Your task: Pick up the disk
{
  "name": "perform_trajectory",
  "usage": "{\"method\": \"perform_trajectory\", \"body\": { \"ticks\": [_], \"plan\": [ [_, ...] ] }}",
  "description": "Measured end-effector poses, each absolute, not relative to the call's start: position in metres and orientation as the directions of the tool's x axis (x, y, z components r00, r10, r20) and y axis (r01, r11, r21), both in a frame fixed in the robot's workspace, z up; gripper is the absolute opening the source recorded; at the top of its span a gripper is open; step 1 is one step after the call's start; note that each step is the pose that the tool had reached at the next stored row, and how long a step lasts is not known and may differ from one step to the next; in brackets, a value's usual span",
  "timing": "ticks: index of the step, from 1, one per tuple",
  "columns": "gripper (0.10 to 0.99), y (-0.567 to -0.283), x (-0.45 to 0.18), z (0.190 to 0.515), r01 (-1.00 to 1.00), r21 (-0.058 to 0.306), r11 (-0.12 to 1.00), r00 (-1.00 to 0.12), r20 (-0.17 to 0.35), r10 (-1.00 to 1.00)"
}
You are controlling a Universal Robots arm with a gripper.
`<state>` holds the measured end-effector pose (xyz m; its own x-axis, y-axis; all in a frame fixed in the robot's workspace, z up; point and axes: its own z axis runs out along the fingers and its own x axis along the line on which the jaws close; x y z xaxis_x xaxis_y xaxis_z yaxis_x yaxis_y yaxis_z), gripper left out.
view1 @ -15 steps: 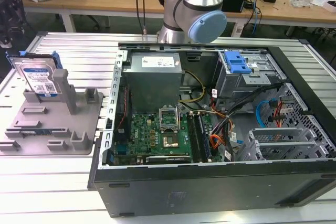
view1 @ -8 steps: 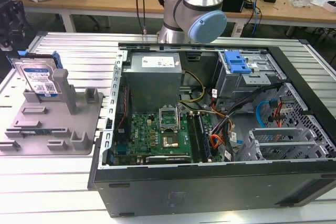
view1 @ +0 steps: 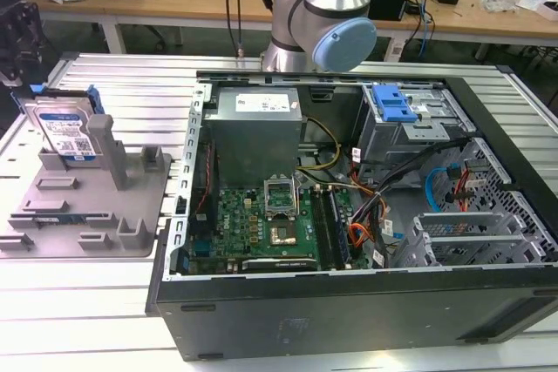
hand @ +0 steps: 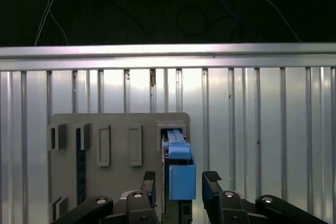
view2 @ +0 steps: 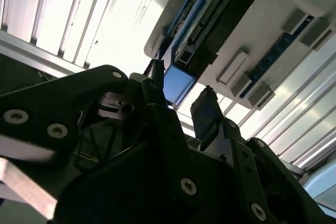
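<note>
- The disk (view1: 48, 128) stands on edge in the grey fixture (view1: 83, 215), at about nine o'clock from the open computer case (view1: 349, 302) in the exterior view. I judge that this upright stance leaves its upper edge free for a grasp from above.
- In the first wrist view, its blue bracket (hand: 181, 174) lies between my fingers (hand: 212, 182).
- My gripper (hand: 180, 179) is spread wide, with one finger on each side of the bracket and a gap showing at both. It holds nothing.
- The slatted table (view1: 131, 84) carries both fixture and case.
- Writing: the disk carries a blue-and-white label (view1: 71, 135), and the power supply (view1: 253, 141) carries a white label (view1: 261, 104). The print on both is too small to read.
</note>
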<state>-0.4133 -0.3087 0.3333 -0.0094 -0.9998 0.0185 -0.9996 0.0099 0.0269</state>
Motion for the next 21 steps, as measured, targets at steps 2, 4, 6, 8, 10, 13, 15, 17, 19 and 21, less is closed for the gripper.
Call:
{"method": "perform_trajectory", "body": {
  "ticks": [2,4,6,8,10,13,15,17,19,21],
  "plan": [
    [0.482,-0.3087,-0.4131,0.3326,-1.0,0.027,0.01,-0.009,0.02,-1.0],
    [0.482,-0.3087,-0.4128,0.331,-1.0,0.027,0.01,-0.009,0.021,-1.0],
    [0.482,-0.3086,-0.4124,0.3301,-1.0,0.027,0.01,-0.009,0.021,-1.0],
    [0.482,-0.3087,-0.4117,0.3291,-1.0,0.027,0.009,-0.009,0.021,-1.0],
    [0.482,-0.3087,-0.4112,0.3279,-1.0,0.027,0.009,-0.009,0.021,-1.0],
    [0.482,-0.3087,-0.4112,0.3262,-1.0,0.027,0.009,-0.008,0.021,-1.0],
    [0.482,-0.3088,-0.4111,0.325,-1.0,0.027,0.009,-0.008,0.022,-1.0],
    [0.482,-0.3088,-0.4112,0.3248,-1.0,0.027,0.009,-0.008,0.024,-1.0],
    [0.482,-0.3086,-0.4112,0.3246,-1.0,0.027,0.009,-0.008,0.024,-1.0],
    [0.482,-0.3082,-0.4112,0.3241,-1.0,0.027,0.009,-0.008,0.024,-1.0]
  ]
}}
